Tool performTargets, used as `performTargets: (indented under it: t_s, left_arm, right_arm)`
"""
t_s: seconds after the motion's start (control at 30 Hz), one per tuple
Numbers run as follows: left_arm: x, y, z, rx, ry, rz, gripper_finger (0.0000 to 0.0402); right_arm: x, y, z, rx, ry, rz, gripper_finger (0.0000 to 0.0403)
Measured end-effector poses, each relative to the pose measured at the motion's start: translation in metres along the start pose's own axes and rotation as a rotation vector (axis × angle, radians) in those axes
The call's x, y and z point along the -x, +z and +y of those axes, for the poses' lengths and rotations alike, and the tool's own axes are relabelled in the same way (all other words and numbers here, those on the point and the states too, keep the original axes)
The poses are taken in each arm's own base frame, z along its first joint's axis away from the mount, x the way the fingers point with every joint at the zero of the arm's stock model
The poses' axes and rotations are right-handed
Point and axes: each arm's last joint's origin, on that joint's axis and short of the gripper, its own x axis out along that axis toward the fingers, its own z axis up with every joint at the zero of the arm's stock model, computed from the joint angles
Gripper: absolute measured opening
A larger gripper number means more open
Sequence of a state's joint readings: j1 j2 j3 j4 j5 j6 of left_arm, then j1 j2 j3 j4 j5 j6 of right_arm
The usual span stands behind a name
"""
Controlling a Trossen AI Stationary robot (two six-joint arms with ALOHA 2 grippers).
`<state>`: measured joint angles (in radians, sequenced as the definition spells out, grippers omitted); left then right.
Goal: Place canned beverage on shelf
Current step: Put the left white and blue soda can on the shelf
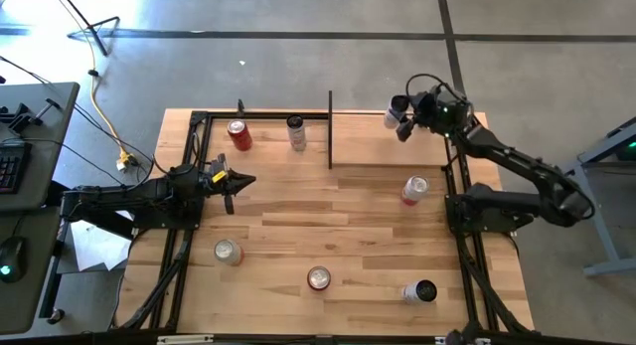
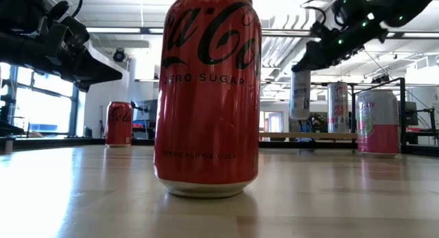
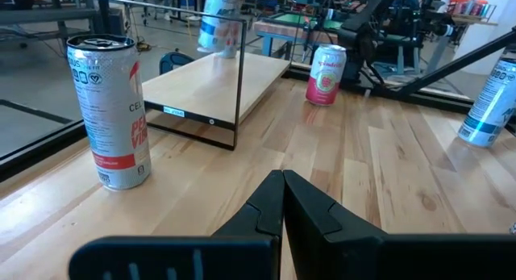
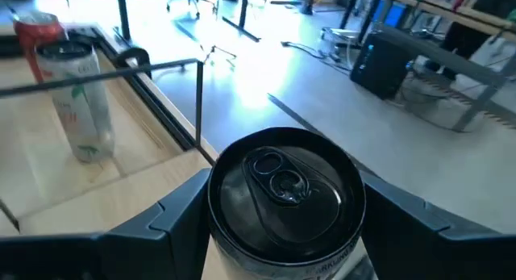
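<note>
in the low view a large red can filled the centre foreground. at upper right, farther back, the right gripper was clamped on a white can, held above the shelf. the left gripper, jaws together, waited mid-left. released while tilted, the can might topple.

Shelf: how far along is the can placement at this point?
Done: the right gripper has picked up a can. In hand: it holds the can in the air over the shelf, whose plank looks bare. Left: lowering and releasing. The pink can and five others stand on the table. The left gripper waits, shut.
</note>
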<state>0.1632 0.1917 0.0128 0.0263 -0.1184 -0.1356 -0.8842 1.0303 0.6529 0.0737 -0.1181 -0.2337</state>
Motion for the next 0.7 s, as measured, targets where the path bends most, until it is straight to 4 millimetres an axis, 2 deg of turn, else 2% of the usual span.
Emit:
performTargets:
  t_s: [0.3, 0.7]
  left_arm:
    - [0.0, 0.0, 0.0, 0.001, 0.001, 0.0, 0.0]
    - [0.0, 0.0, 0.0, 0.001, 0.0, 0.0, 0.0]
  right_arm:
    - [-0.019, -0.02, -0.02, -0.041, -0.023, 0.085, 0.0243]
    - [-0.018, -0.026, -0.029, -0.094, -0.055, 0.117, 0.0244]
